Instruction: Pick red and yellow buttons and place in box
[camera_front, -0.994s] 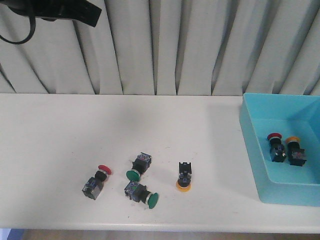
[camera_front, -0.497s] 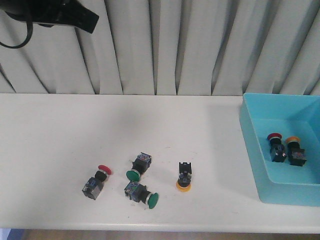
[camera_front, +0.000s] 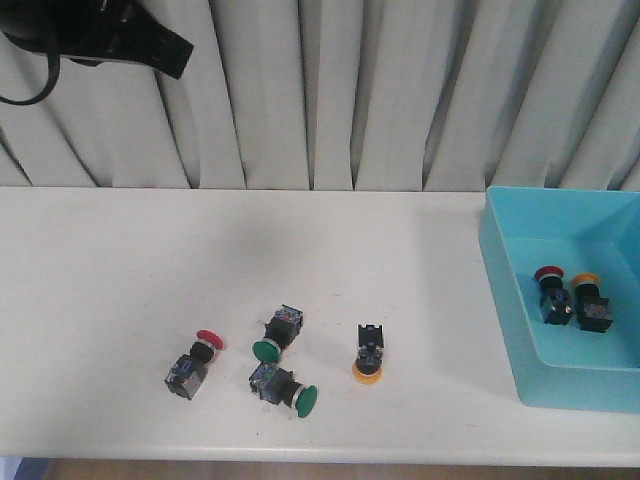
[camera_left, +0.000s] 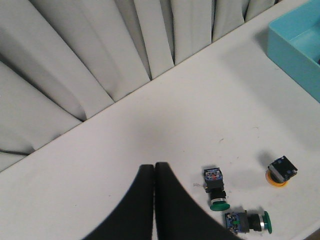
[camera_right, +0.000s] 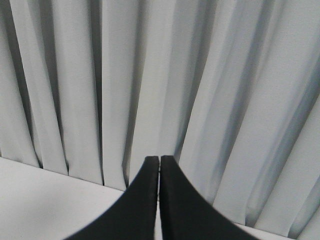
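Left gripper (camera_left: 154, 172) is pinched tight, holding nothing. Open it wide, drop straight onto the red button (camera_front: 196, 360), left of the green-cap switches (camera_front: 280, 333), w/o bumping them.

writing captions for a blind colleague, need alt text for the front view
A white table before grey curtains holds four push-button switches near its front edge: one red-capped, two green-capped, one yellow-capped standing cap down. At the right, a light-blue box already holds a red button and a yellow button. A black robot arm shows at top left.
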